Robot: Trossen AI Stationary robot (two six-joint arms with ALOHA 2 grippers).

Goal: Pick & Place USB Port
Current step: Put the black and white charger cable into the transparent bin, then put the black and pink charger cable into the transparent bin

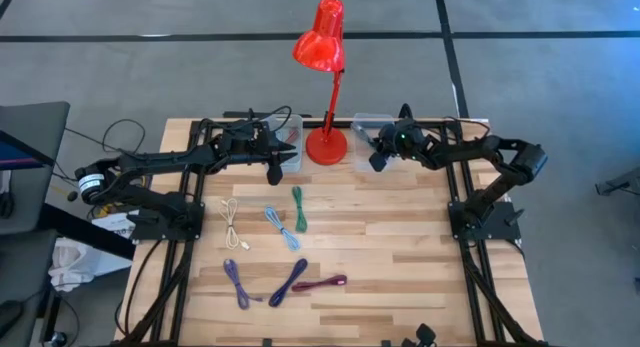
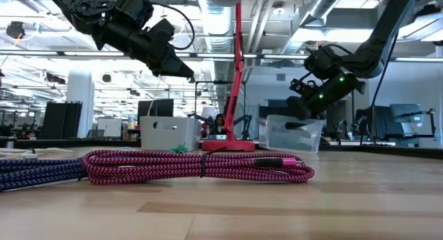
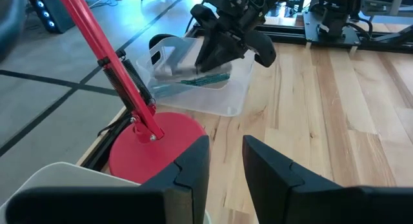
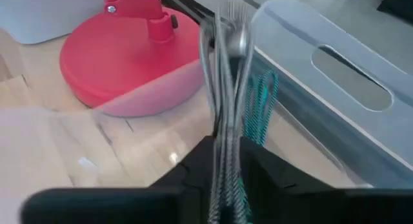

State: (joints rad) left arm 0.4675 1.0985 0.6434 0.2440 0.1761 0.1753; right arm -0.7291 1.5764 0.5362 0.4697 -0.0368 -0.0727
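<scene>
Right gripper [image 1: 378, 157]: at about 1 o'clock on the table, raised over the right clear bin [image 1: 368, 128]. Fingers clamped on a silver-grey cable [image 4: 226, 114], which hangs in loops above the bin opening; a teal cable [image 4: 260, 108] already lies inside.

Left gripper [image 1: 273, 172]: at about 11 o'clock, over the left clear bin [image 1: 290, 147] and raised off the table, fingers a little apart with nothing between them.

Red desk lamp [image 1: 325, 137]: base at 12 o'clock, between the two bins.

Cables on the wooden table [image 1: 400, 247], loose, toward 6 to 8 o'clock: white [image 1: 233, 222], light blue [image 1: 280, 227], green [image 1: 299, 209], two purple [image 1: 238, 283] [image 1: 288, 282], and magenta [image 1: 322, 284].
</scene>
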